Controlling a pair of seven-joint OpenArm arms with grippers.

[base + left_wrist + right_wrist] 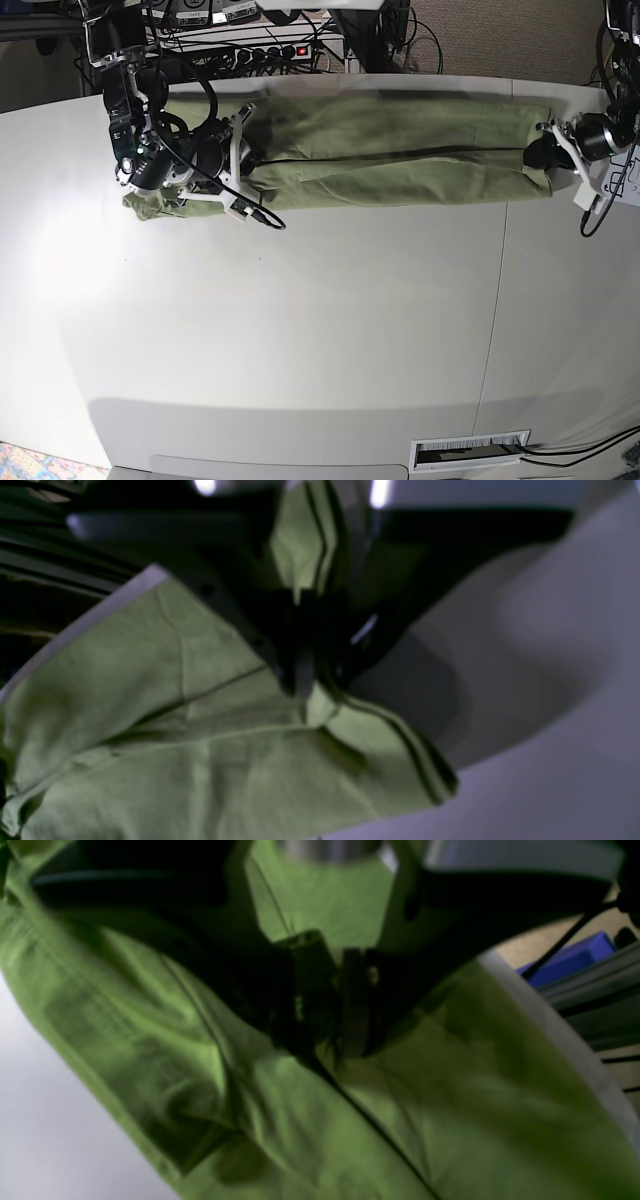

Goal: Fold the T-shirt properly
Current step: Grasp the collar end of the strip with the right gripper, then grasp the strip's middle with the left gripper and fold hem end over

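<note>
The olive-green T-shirt [400, 150] lies along the far side of the white table [320, 320], folded lengthwise into a long band. My left gripper [545, 158], at the base view's right, is shut on the shirt's right end; the left wrist view shows its fingers [305, 675] pinching layered hems of the shirt [150, 730]. My right gripper [243, 165], at the base view's left, is part open over the shirt's left part; the right wrist view shows its fingers [325, 1040] over green cloth [450, 1100]. A sleeve bunches under the right arm.
Cables and a power strip [270, 50] lie behind the table's far edge. A blue box [570, 957] shows beyond the table edge in the right wrist view. A vent slot [470, 452] sits at the table's near edge.
</note>
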